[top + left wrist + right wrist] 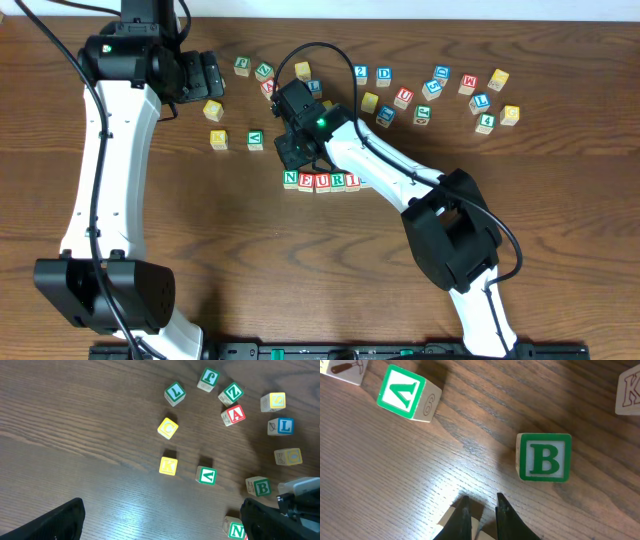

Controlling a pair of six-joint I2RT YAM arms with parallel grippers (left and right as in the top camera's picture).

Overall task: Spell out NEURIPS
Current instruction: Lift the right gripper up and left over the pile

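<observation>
The row (320,181) reading N, E, U, R, I is being shown at the middle of the table (200,250). Its I end is being overlapped by the right arm (400,185), so whether a cube follows the I cannot be told. The right gripper (481,502) is being held low just beside the N end, its fingers drawn nearly together with a thin slit between them. Nothing is being seen pinched there. From this position the likeliest fault is judged to be the row being knocked askew, since any sideways sweep of the fingers or the arm link would be pushing the aligned cubes. The green B (544,457) lying near could likewise be shoved into the row. The left gripper (165,530) is being held widely spread over loose cubes (200,430). There a wrong letter could be picked, as several faces are being seen tilted and blurred. The blue P cannot be singled out with certainty.
</observation>
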